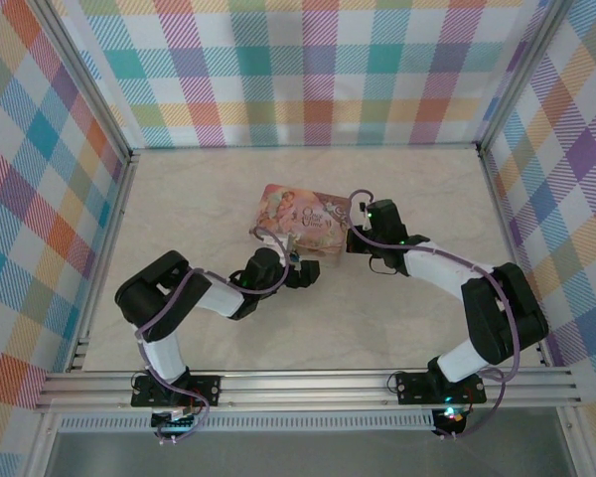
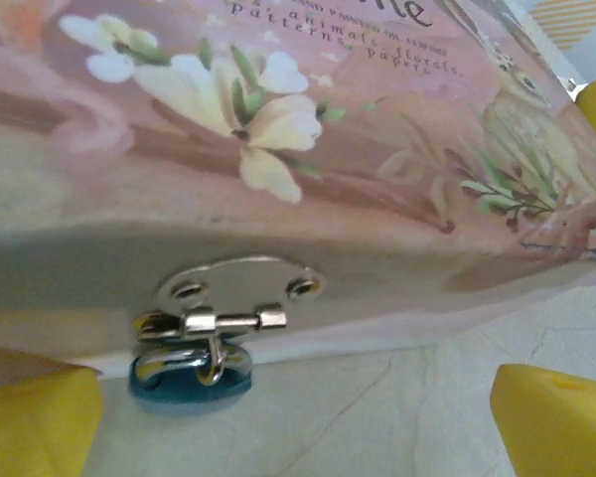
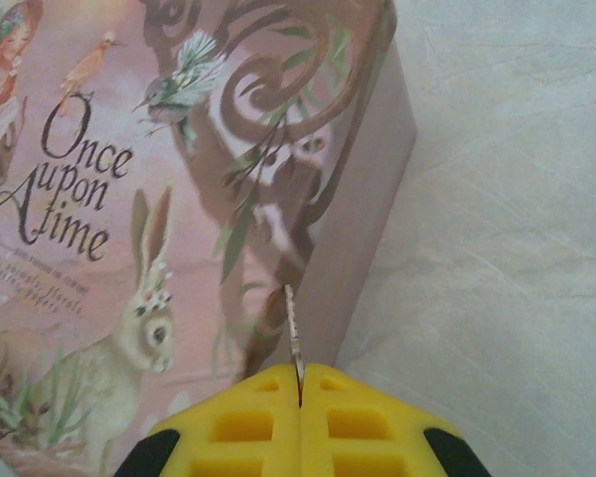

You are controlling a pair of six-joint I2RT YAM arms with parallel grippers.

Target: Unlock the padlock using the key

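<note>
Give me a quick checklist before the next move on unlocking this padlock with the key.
1. Grip on key: ok, pinched in the shut right jaws, tip protruding.
2. Sight of padlock: ok, hanging from the hasp of the tin.
3. Hold on padlock: not ok, left jaws open, holding nothing.
4. Alignment: not ok, key is at the tin's end wall, away from padlock.
5. Keyhole facing: cannot tell.

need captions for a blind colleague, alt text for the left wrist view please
A tiny blue padlock hangs from the silver hasp on the front of a pink floral tin. The open left gripper shows yellow fingertips at both bottom corners, over the marble table.
</note>
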